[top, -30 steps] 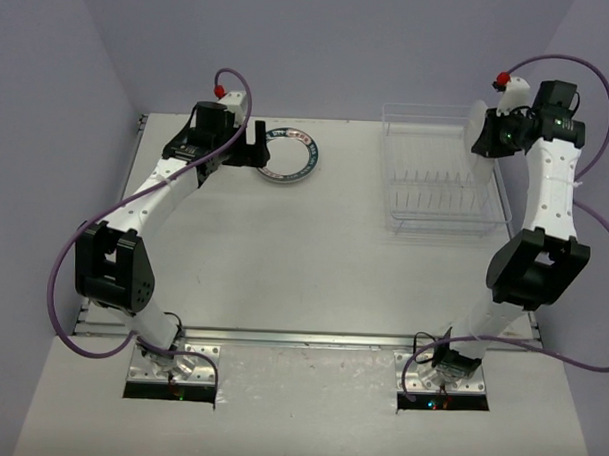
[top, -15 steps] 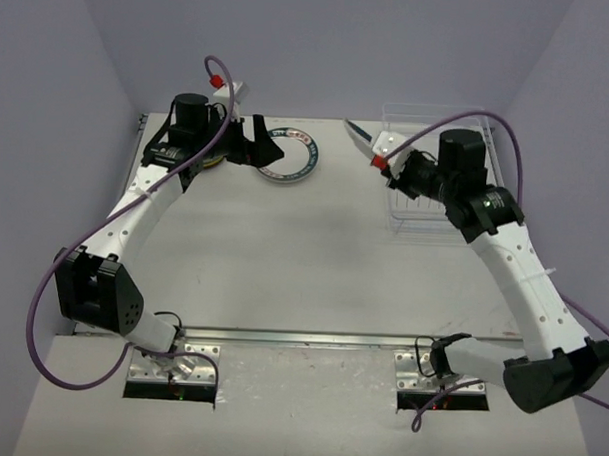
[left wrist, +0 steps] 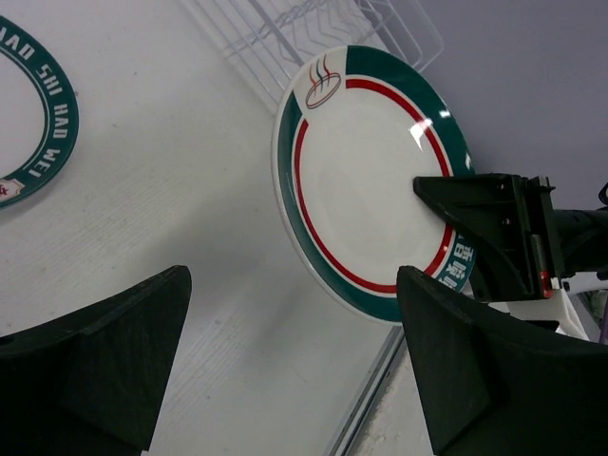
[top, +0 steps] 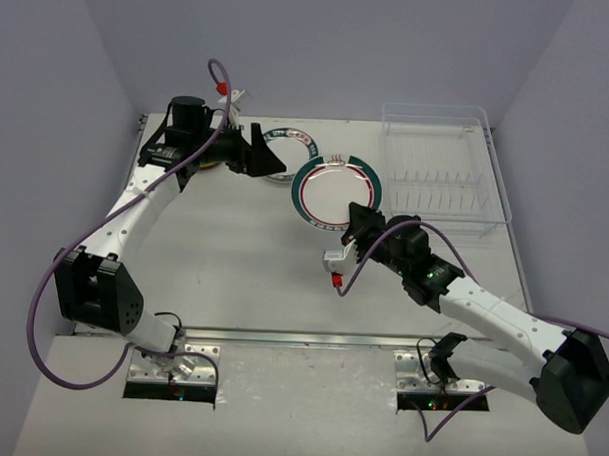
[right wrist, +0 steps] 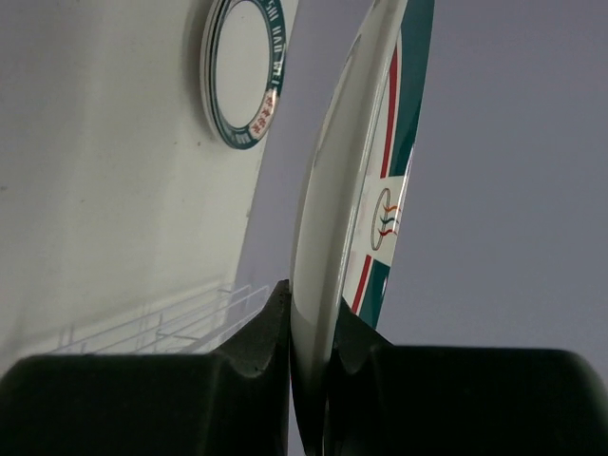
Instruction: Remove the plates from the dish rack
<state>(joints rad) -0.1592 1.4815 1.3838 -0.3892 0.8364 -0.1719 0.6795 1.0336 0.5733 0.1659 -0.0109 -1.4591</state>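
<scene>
Plates, three of them in sight! The green-rimmed plate, white with a red ring inside the green, is up off the desk. It is tilted with its face toward the overhead camera, between the lettered plate and the rack. The right hand is clenched on its near rim, and the wrist view shows the two fingers pinching the edge from both sides. The lettered plate, white with a dark green band of writing, lies flat on the desk at the back, just left of the raised one. The left hand hovers at that plate's left edge, released, its two fingers spread wide with nothing between them. One rack, clear plastic with rows of thin upright tines, sits at the desk's back right, apart from both hands.
</scene>
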